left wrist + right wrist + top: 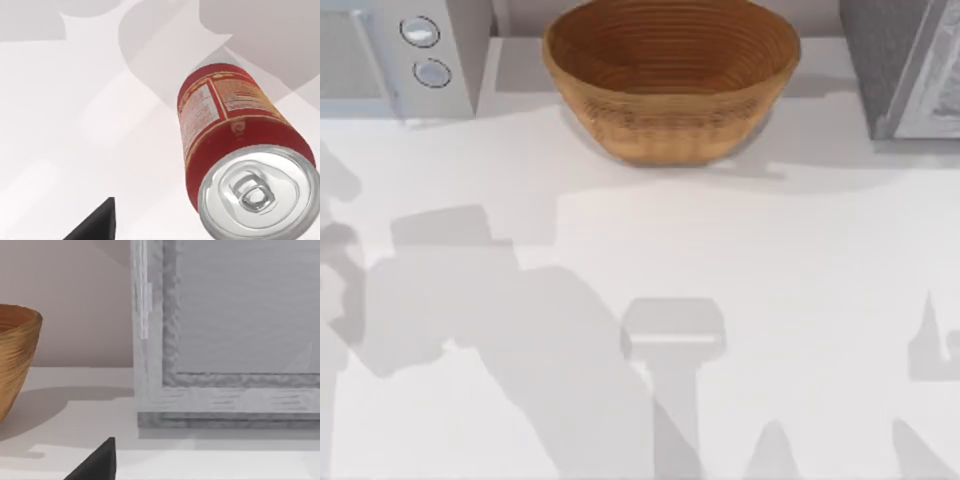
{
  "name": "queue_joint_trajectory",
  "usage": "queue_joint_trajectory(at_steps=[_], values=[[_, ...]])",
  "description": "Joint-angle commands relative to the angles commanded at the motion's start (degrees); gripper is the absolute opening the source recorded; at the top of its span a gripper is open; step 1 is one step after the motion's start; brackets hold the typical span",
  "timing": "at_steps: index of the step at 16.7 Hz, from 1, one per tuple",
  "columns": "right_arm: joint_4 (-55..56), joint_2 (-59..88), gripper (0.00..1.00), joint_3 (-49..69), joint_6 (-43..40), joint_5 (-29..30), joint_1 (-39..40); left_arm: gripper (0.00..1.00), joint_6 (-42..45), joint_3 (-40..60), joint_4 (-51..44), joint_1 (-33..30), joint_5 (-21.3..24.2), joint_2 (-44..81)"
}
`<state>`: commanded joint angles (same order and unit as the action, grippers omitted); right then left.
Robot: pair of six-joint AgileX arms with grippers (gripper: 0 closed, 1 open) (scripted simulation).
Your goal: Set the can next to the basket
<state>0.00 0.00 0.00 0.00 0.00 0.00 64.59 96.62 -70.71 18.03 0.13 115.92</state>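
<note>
The tan woven basket stands at the back middle of the white table, and its ribbed wall also shows in the right wrist view. In the left wrist view the red can with its yellow-orange label is close below the camera, silver top facing it, over the white tabletop. A dark tip of my left gripper pokes in beside the can, apart from it. A dark tip of my right gripper hangs low over the table, facing the grey appliance to the right of the basket.
A white appliance with two round knobs stands at the back left. A grey box-shaped appliance stands at the back right, its framed front close before the right wrist camera. Arm shadows lie across the front of the table.
</note>
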Motion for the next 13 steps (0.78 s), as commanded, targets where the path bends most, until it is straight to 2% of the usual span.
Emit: queue_joint_trajectory(at_steps=[5,10,13], values=[[0.00,0.00,1.00,0.00,0.00,0.00,0.00,1.00,0.22,-7.36,9.78,0.21,0.01,1.91],[0.00,0.00,1.00,0.00,0.00,0.00,0.00,1.00,0.30,-8.95,11.49,0.27,0.02,2.43],[0.00,0.00,1.00,0.00,0.00,0.00,0.00,0.77,0.30,-8.95,11.49,0.27,0.02,2.43]])
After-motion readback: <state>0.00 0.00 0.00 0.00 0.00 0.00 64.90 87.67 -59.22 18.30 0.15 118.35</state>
